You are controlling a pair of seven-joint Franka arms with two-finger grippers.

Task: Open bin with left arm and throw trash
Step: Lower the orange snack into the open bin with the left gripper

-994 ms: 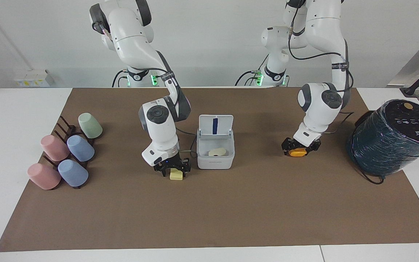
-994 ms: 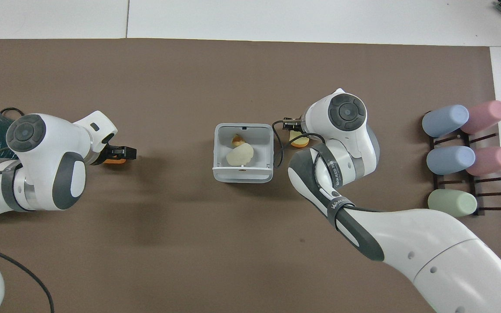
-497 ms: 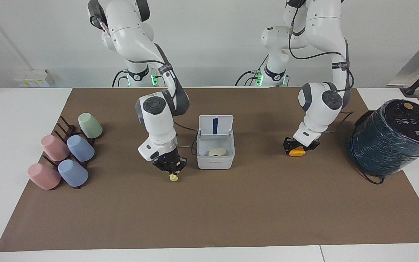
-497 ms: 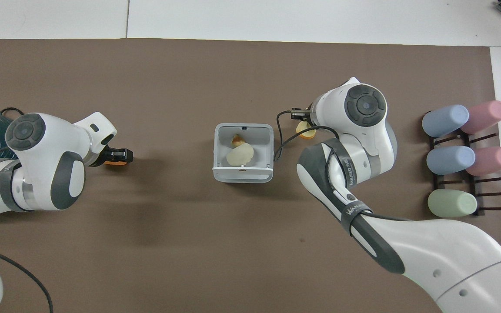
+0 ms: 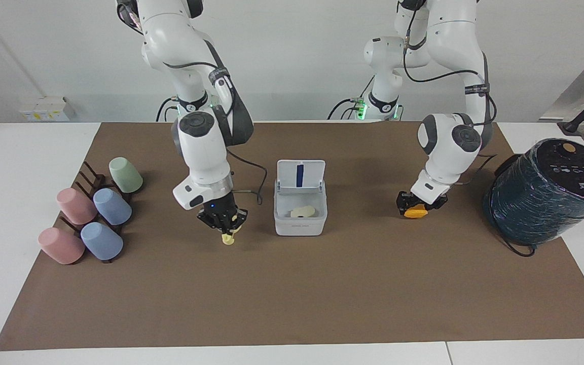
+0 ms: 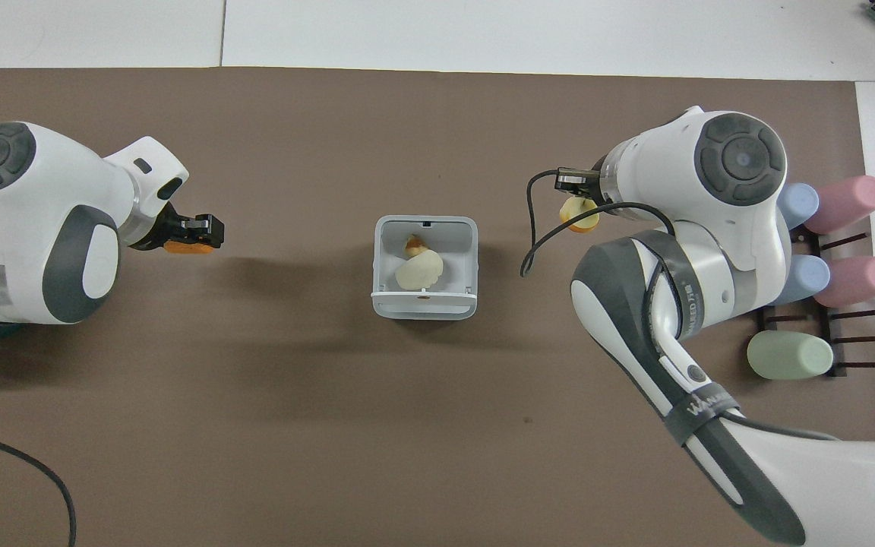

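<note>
The white bin (image 5: 299, 225) stands mid-mat with its lid (image 5: 300, 175) up, blue stripe showing. A cream-white wedge (image 5: 303, 211) lies inside it, and it also shows in the overhead view (image 6: 418, 270) within the bin's rim (image 6: 424, 310). My right gripper (image 5: 225, 232) is shut on the pale yellow slab (image 5: 227, 239) and holds it above the mat beside the bin, toward the right arm's end; the slab also shows from overhead (image 6: 580, 214). My left gripper (image 5: 416, 207) is shut on the orange lump (image 5: 415, 213) low over the mat, between the bin and the teal cylinder.
A big dark teal cylinder (image 5: 545, 190) lies at the left arm's end of the mat. A rack with several pastel cups (image 5: 94, 215) sits at the right arm's end, partly covered by the right arm in the overhead view (image 6: 848, 228).
My right gripper has lifted the yellow slab off the mat and drawn it a little away from the bin, toward the cups. My left gripper has risen slightly with the orange lump.
</note>
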